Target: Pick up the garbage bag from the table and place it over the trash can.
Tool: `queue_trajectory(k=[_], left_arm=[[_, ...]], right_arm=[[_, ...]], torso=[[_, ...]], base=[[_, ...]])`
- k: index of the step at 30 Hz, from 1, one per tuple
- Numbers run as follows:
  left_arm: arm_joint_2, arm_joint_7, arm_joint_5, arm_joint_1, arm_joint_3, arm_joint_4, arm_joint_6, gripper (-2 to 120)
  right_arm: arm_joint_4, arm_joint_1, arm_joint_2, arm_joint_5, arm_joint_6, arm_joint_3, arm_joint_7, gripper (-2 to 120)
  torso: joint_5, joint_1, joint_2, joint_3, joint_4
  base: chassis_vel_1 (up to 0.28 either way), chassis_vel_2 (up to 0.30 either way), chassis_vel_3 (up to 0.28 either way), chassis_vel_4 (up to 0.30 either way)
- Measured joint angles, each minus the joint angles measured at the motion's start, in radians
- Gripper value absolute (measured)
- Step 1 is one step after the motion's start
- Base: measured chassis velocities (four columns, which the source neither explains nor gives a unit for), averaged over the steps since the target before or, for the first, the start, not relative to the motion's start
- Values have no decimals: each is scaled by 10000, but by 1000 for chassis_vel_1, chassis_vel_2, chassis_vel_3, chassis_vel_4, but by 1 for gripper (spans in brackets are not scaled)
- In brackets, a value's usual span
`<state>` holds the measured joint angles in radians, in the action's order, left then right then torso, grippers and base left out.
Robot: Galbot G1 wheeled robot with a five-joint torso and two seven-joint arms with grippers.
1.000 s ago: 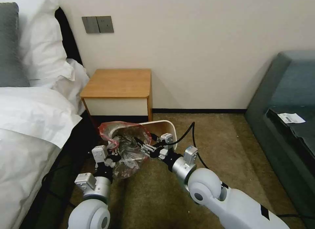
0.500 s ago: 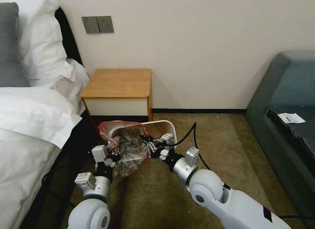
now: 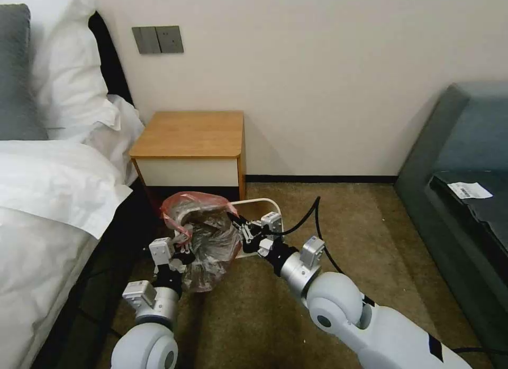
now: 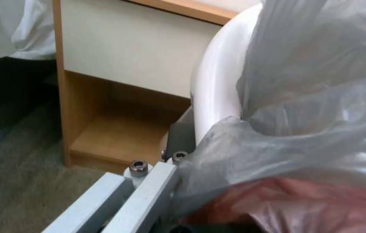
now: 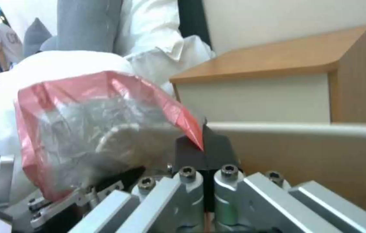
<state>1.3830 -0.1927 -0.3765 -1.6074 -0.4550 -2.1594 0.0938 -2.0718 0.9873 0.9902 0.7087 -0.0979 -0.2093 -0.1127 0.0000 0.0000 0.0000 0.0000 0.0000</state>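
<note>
Stretching garbage bag (image 3: pixel 203 237) over trash can (image 3: pixel 264 202) rim

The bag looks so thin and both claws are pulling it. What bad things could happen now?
The bag is thin film pinched by the left gripper and the right gripper, so it might tear if they pull apart hard. It covers the left part of the bin rim, while the right side looks bare, so it could slip off. The bin seems light and might get dragged along.

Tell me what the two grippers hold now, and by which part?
Both hold the garbage bag by its red-banded edge: left gripper nearest the bed, right gripper opposite.
</note>
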Motion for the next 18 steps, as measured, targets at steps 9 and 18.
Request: queue_trajectory(k=[9,18], left_arm=[[11,-1,28,-53,21,29,-67,5],[11,2,37,-136,-20,21,-202,5]], right_arm=[[-246,57,-238,-20,55,570,94,0],[-294,92,-526,-19,122,1148,279,0]], torso=[[0,0,0,0,0],[0,0,0,0,0]], base=[[0,0,0,0],[0,0,0,0]])
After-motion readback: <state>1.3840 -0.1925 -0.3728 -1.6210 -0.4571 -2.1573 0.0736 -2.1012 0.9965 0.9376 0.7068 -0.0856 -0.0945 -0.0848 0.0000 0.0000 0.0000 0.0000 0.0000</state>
